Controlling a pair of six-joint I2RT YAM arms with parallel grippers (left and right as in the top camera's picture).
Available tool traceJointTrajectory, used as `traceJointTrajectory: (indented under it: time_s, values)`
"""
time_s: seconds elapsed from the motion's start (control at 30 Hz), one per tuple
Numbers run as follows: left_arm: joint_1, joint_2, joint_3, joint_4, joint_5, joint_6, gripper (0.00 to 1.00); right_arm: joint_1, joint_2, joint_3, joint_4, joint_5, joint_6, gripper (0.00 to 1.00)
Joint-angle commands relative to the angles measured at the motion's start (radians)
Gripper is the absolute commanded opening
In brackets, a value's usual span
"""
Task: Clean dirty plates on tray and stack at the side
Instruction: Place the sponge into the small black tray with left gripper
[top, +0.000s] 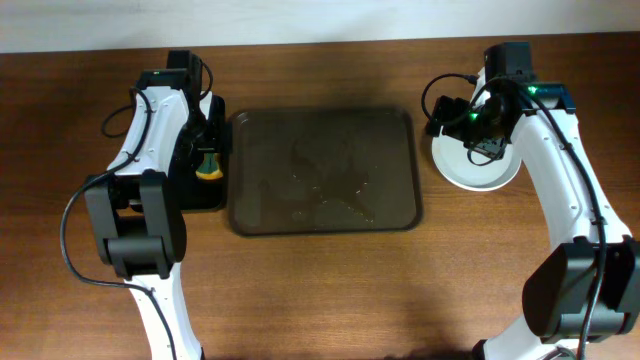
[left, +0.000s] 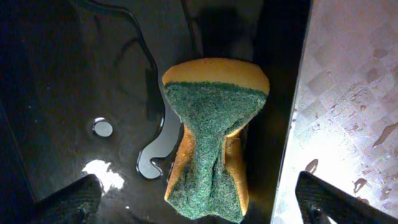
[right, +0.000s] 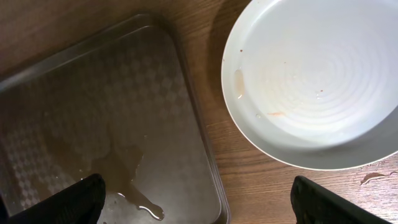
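The dark brown tray (top: 320, 225) lies mid-table, wet, with no plates on it; its middle and front hold a puddle. White plates (top: 478, 172) rest on the wood right of the tray. The top plate (right: 311, 74) shows faint orange specks, and I cannot tell how many lie under it. My right gripper (top: 462, 125) (right: 205, 205) hangs open above the tray's right rim and the plate's edge, holding nothing. My left gripper (top: 205, 148) (left: 202, 208) is open over a creased green-and-yellow sponge (left: 211, 143), with its fingertips (left: 68, 202) wide apart on either side.
The sponge (top: 207, 165) lies in a small black tray (top: 200, 195) left of the brown tray, with water drops (left: 102, 127) beside it. The brown tray's edge (left: 348, 112) runs right next to the black one. Bare wood stretches along the front of the table.
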Motion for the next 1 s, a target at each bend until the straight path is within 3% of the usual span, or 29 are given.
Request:
traceJointTrajectory:
  time_s: [0.0,0.23,0.53,0.73,0.97]
  values:
    - [0.002,-0.047,0.039,-0.016,0.008,-0.023,0.99,0.006,-0.008,0.011,-0.002,0.017,-0.014,0.95]
    - [0.002,-0.238,0.200,-0.101,0.016,-0.029,0.99,0.005,-0.056,0.083,-0.069,0.016,-0.022,0.95]
    - [0.002,-0.496,0.204,-0.167,0.015,-0.029,0.99,0.039,-0.261,0.109,-0.161,0.075,-0.073,0.95]
    - [0.002,-0.527,0.204,-0.264,0.015,-0.029,0.99,0.038,-0.492,0.109,-0.220,0.090,-0.087,0.95]
    - [0.002,-0.527,0.204,-0.272,0.015,-0.029,0.99,0.038,-0.698,0.109,-0.264,0.160,-0.100,1.00]
